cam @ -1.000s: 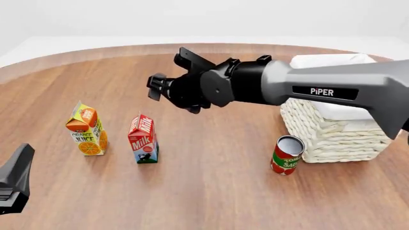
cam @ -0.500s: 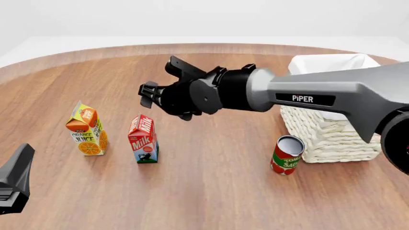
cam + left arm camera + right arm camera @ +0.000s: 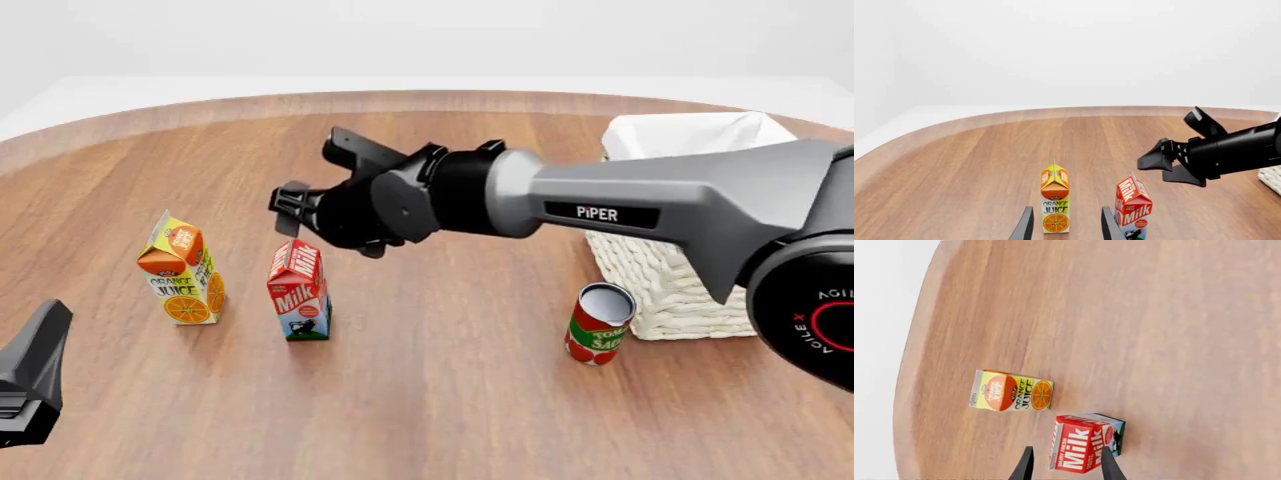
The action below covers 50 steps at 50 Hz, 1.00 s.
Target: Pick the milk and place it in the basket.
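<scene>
The left gripper (image 3: pixel 30 395) waits low at the table's (image 3: pixel 441 400) near left edge, its 2 fingers (image 3: pixel 1025 226) spread apart with nothing between them. The juice carton (image 3: pixel 178 269) stands upright, the milk (image 3: pixel 299 290) just to its right. Above the milk hangs the right gripper (image 3: pixel 304 182), jaws wide and empty; the tomato can (image 3: pixel 597 323) and the basket (image 3: pixel 694 270) stand far right.
</scene>
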### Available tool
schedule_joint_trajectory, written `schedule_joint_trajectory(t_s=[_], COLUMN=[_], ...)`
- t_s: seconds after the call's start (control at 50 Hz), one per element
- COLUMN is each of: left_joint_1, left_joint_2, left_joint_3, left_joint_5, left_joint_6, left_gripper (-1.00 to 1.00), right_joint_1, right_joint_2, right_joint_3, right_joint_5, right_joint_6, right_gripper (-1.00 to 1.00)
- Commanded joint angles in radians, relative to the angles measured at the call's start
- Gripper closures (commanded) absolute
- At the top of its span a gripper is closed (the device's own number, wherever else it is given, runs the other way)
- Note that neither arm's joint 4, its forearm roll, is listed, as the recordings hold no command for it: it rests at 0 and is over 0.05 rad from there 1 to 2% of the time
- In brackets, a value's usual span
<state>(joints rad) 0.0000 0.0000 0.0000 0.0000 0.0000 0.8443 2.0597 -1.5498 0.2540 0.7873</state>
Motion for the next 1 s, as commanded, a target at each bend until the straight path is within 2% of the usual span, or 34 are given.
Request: schedule_joint_trajectory(t_s=[0.02, 0.18, 1.0], left_joint_1=[0.000, 0.000, 0.000], left_joint_2=[0.000, 0.000, 0.000], left_joint_3=[0.000, 0.000, 0.000], left_joint_5=[0.000, 0.000, 0.000], left_joint_6=[0.000, 0.000, 0.000], left_gripper=[-1.00, -1.00, -1.00], right_joint_1=[0.005, -0.003, 0.006], right_joint_2=[0.015, 0.022, 0.038], right_joint_3=[-0.012, -0.017, -0.002], right_joint_5=[0.010, 0.014, -0.003], right_joint_6=[-0.010, -0.023, -0.017], right_gripper=[-1.00, -1.00, -1.00])
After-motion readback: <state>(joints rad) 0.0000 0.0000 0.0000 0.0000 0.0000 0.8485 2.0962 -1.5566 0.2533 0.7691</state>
